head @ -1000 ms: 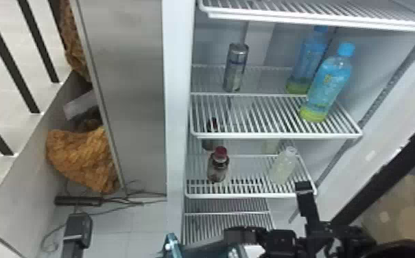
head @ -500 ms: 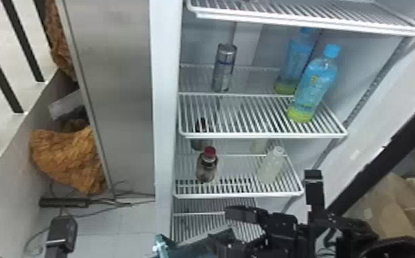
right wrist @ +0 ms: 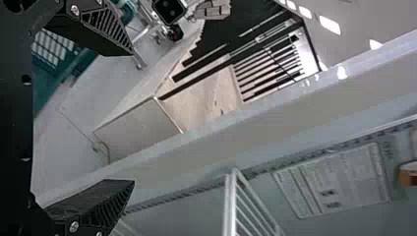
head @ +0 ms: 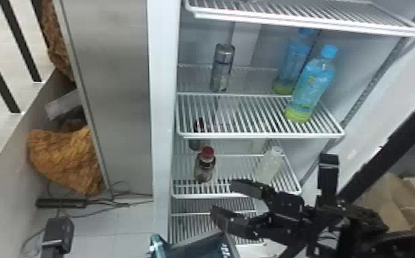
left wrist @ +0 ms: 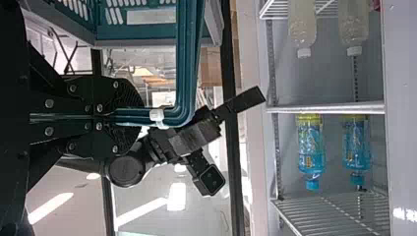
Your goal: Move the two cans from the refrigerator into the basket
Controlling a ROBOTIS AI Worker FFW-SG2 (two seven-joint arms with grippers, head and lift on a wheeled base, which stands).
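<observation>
A silver can [head: 222, 68] stands upright on the refrigerator's middle shelf, toward the left and back. My right gripper [head: 221, 197] is lower and nearer, in front of the lower shelves, its fingers spread with nothing between them. The right wrist view also has this gripper [right wrist: 133, 117] apart, beside the refrigerator's edge. At the head view's bottom edge is part of the teal basket [head: 189, 248]; its contents cannot be made out. In the left wrist view my left gripper [left wrist: 140, 117] is shut on the handle [left wrist: 184, 64] of the basket [left wrist: 142, 32].
Two blue-capped bottles, the front one [head: 311, 84], stand right of the can. Below are a red-capped bottle [head: 205, 164] and a pale bottle [head: 269, 164]. Shelf edges [head: 261, 136] cross in front, the refrigerator's left frame [head: 165, 103] runs upright, and cardboard [head: 388, 195] lies right.
My right gripper has risen in the head view, and both its fingers now show in front of the lower shelves. The refrigerator's contents have slipped slightly left in that view.
</observation>
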